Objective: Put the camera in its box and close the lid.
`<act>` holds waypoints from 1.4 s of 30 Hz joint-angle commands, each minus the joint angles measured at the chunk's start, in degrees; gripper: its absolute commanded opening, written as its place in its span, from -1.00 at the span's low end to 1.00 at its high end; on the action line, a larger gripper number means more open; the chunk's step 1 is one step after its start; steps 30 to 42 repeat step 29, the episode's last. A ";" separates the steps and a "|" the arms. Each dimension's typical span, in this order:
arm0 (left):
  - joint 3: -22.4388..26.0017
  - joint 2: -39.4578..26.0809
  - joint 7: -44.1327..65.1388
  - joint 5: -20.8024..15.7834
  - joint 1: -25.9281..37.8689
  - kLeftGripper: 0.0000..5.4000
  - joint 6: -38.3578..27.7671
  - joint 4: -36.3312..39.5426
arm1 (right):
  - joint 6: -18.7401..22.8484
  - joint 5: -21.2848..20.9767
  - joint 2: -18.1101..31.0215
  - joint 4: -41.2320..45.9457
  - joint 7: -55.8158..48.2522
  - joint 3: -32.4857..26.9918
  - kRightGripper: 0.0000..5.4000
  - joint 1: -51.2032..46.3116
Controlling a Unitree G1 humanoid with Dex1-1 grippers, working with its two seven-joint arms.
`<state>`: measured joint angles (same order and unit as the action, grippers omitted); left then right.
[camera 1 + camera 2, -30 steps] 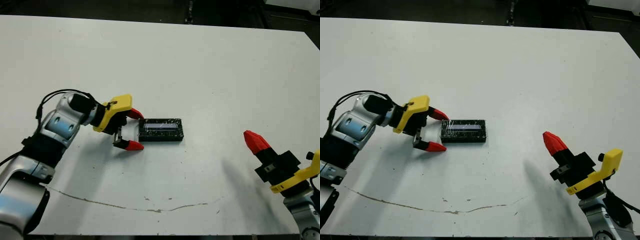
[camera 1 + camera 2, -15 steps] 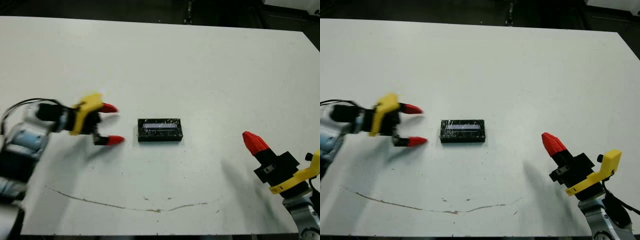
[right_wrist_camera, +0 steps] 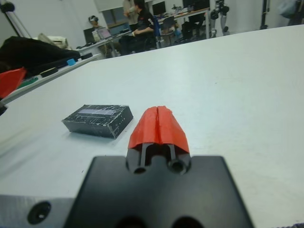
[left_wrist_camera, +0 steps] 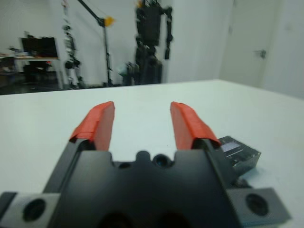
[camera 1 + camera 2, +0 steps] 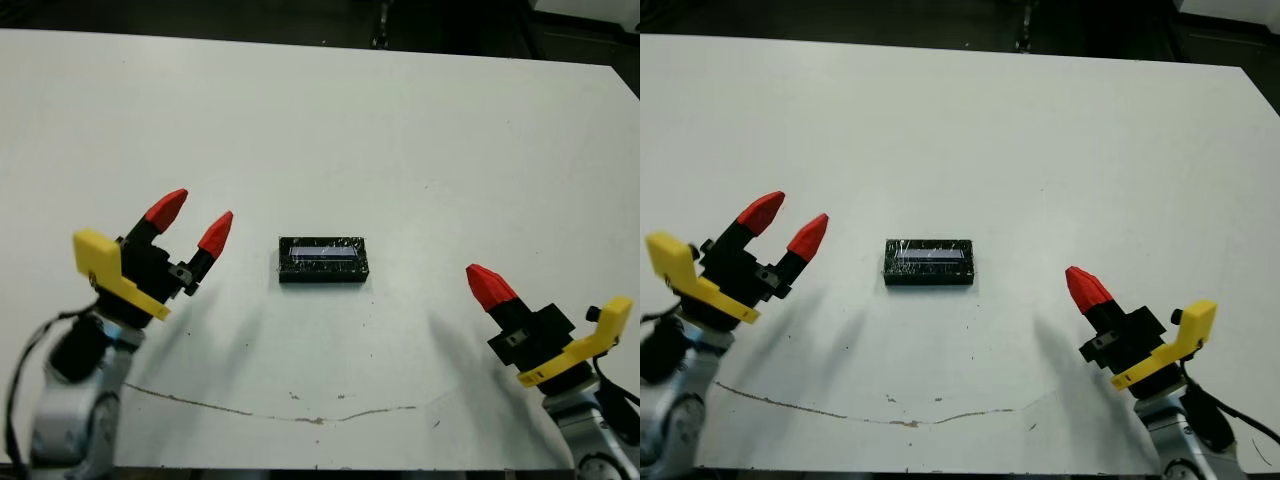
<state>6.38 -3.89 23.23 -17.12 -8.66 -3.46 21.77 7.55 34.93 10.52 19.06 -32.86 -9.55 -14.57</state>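
Observation:
The lid (image 5: 323, 254), black with a silvery speckled top, lies flat on its box (image 5: 322, 275), whose dark sides show beneath it, at the middle of the white table (image 5: 420, 150). The camera is hidden. My left gripper (image 5: 190, 215) is raised to the left of the box, well apart from it, open with nothing between its fingers; its wrist view shows the box (image 4: 237, 152) off to one side. My right gripper (image 5: 490, 285) hovers to the right of the box, shut and empty, pointing toward the box (image 3: 97, 120).
A thin dark scratch (image 5: 300, 412) runs along the table near its front edge. Beyond the table, the right wrist view shows people (image 3: 140, 21) seated at desks. A dark stand (image 4: 152, 42) rises past the far edge in the left wrist view.
My left gripper has pulled back from the box's left end toward the front left and risen, still open. The right gripper has shifted slightly left. The box has not moved.

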 commanded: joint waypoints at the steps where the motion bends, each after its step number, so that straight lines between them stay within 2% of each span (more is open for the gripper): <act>1: -1.63 3.15 -3.31 -0.04 -3.60 -0.12 -2.16 1.28 | -1.06 -1.62 -2.07 0.56 3.41 0.48 -1.00 -0.98; 8: -5.10 4.87 -5.76 0.07 -5.79 -0.49 -3.39 0.68 | -2.91 -5.10 -5.40 1.53 8.18 2.05 -1.00 -2.21; 17: -6.26 4.35 -7.04 -0.21 -4.21 -1.00 -2.51 -0.50 | -1.24 -3.84 -4.82 2.39 9.27 2.03 -1.00 -2.10; 26: -6.85 4.17 -8.73 1.00 -3.67 -1.00 -2.75 -0.60 | 0.93 -2.02 -4.28 2.97 9.68 1.46 -1.00 -1.40; 42: -7.13 3.92 -8.50 0.66 -3.64 -1.00 -2.91 -0.52 | 0.79 -2.06 -3.95 2.88 9.31 1.32 -1.00 -1.16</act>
